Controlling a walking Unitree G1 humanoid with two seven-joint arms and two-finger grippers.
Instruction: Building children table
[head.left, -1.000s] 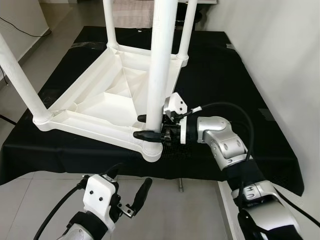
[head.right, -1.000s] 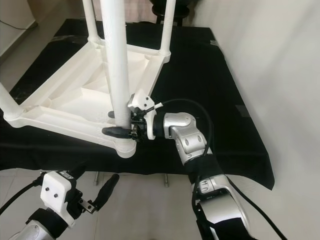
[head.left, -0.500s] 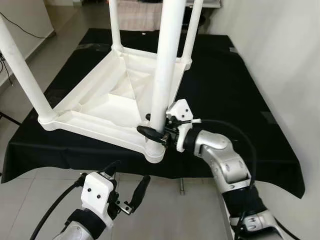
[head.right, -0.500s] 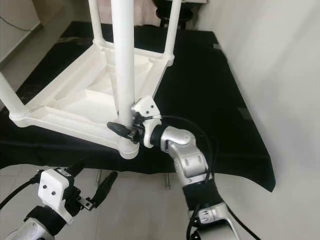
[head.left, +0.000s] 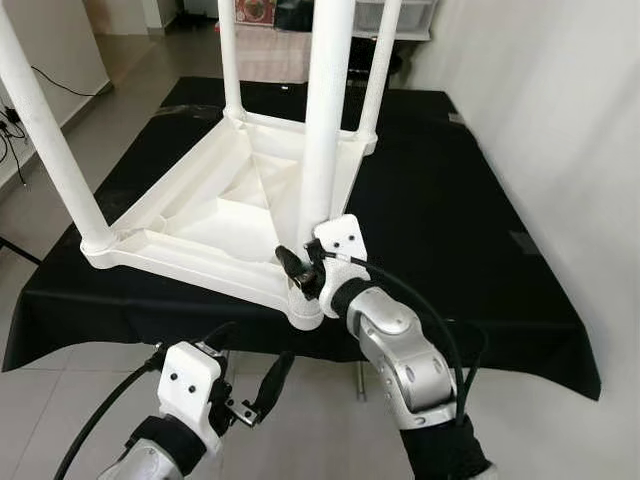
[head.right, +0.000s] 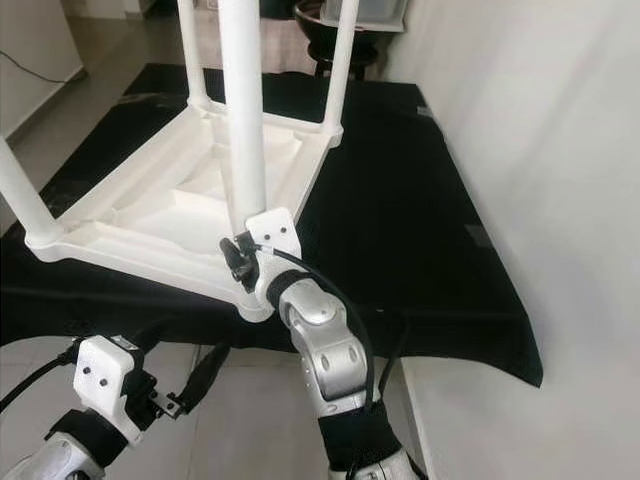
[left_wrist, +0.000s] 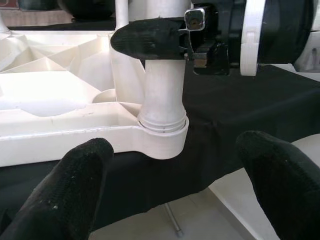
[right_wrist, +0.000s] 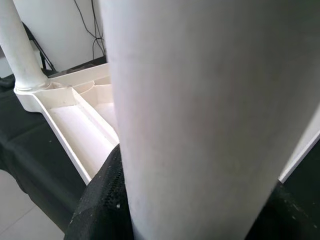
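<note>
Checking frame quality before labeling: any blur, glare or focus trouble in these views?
Left eye view: sharp, even daylight, no glare; the right gripper and white table leg are crisp. Right wrist view: the leg is so close it looks soft and textureless. Left wrist view: near fingers slightly soft, the leg socket in focus.

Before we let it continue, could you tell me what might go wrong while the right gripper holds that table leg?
The near leg stands in a corner socket that overhangs the black cloth's edge; pushing sideways could tip the upturned table off. The right gripper grips low, so the leg may lean. The left gripper hangs open below, giving no support.
</note>
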